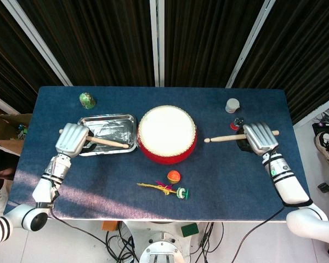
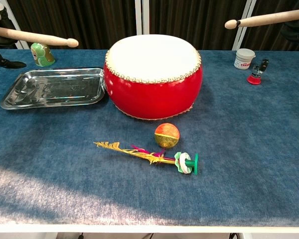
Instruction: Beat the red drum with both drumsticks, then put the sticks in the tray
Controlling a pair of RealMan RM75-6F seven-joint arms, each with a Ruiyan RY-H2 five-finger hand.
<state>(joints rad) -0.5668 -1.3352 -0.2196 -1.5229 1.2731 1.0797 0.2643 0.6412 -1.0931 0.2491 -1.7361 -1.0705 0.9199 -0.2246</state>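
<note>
The red drum (image 1: 167,134) (image 2: 153,74) with a white skin stands mid-table. My left hand (image 1: 72,139) holds a wooden drumstick (image 1: 108,142) (image 2: 35,37) above the silver tray (image 1: 107,121) (image 2: 52,87), its tip pointing toward the drum. My right hand (image 1: 260,137) grips the other drumstick (image 1: 223,138) (image 2: 266,19), raised to the drum's right with its tip aimed at the drum. Both sticks hang in the air, clear of the drumhead. In the chest view only the sticks and edges of the hands show.
A green drink can stands behind the tray. A white jar (image 1: 232,105) (image 2: 244,58) and a small red-based item (image 2: 255,73) sit at the back right. An orange ball (image 1: 174,176) (image 2: 167,135) and a feathered shuttlecock (image 1: 164,189) (image 2: 149,155) lie before the drum.
</note>
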